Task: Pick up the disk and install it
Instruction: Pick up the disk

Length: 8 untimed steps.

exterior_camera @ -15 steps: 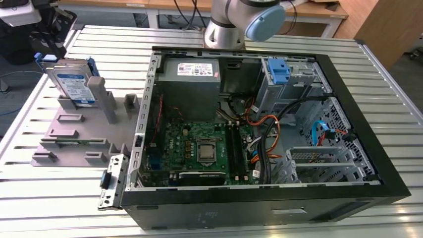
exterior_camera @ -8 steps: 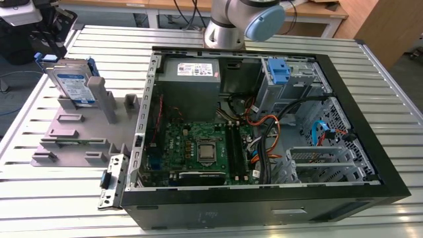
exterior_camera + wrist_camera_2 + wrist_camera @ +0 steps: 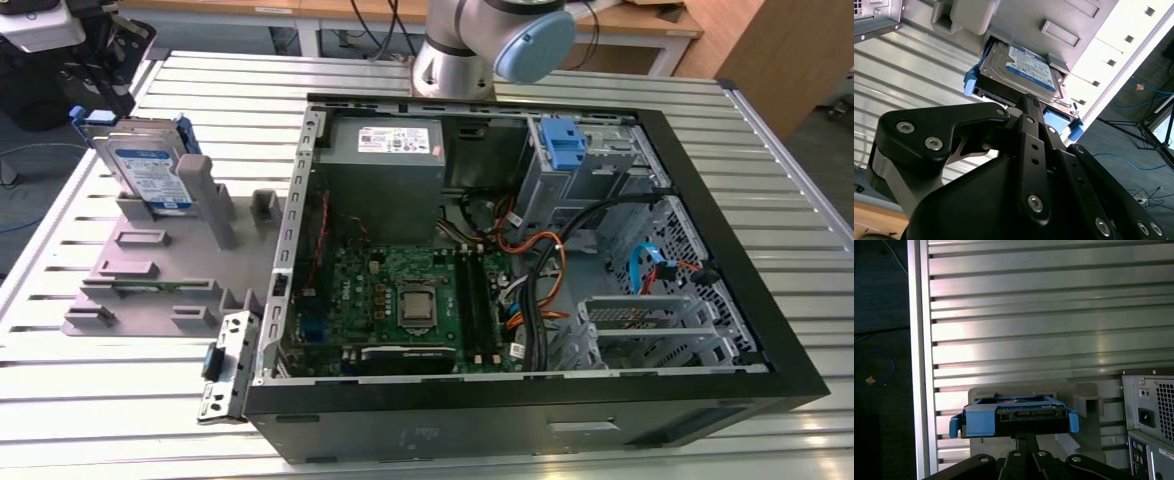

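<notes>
The disk (image 3: 150,170) stands on edge in a slot of the grey holder (image 3: 147,270) at the exterior view's left, beside the open computer case (image 3: 747,330). It is silver-grey with a blue-and-white label and a blue carrier frame. My gripper (image 3: 118,95) hangs just above its upper end. In both wrist views the black fingers run together to a narrow tip, gripper (image 3: 1029,97) and gripper (image 3: 1026,437), right at the disk (image 3: 1024,65) and the blue-framed end of the disk (image 3: 1014,417). Nothing sits between the fingers.
The case lies on its side on a slatted metal table (image 3: 80,400), showing the motherboard (image 3: 400,300), a grey power-supply box (image 3: 387,150) and a drive cage with a blue bracket (image 3: 567,150). The case's rear panel (image 3: 1149,410) is close to the holder. The table's edge (image 3: 919,365) is near.
</notes>
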Motion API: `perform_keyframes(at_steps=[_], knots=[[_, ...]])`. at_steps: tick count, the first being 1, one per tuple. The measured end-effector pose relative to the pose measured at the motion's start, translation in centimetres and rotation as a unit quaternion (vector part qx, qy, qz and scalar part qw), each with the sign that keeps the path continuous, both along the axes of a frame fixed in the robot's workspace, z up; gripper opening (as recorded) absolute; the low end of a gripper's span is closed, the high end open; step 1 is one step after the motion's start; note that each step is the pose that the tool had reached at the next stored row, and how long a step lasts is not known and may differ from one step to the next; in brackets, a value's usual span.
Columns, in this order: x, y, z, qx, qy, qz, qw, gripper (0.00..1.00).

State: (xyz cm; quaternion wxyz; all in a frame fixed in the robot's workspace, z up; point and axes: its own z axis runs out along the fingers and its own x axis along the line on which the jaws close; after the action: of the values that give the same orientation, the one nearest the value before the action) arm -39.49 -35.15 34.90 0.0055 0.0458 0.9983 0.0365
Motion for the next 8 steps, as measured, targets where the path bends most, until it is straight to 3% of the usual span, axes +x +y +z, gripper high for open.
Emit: perform_keyframes(at_steps=[5, 8], knots=[[0.0, 0.0, -0.01, 0.0, 0.0, 0.003, 1.0, 0.11], [0.0, 0.01, -0.01, 0.0, 0.0, 0.024, 0.9997, 0.11]])
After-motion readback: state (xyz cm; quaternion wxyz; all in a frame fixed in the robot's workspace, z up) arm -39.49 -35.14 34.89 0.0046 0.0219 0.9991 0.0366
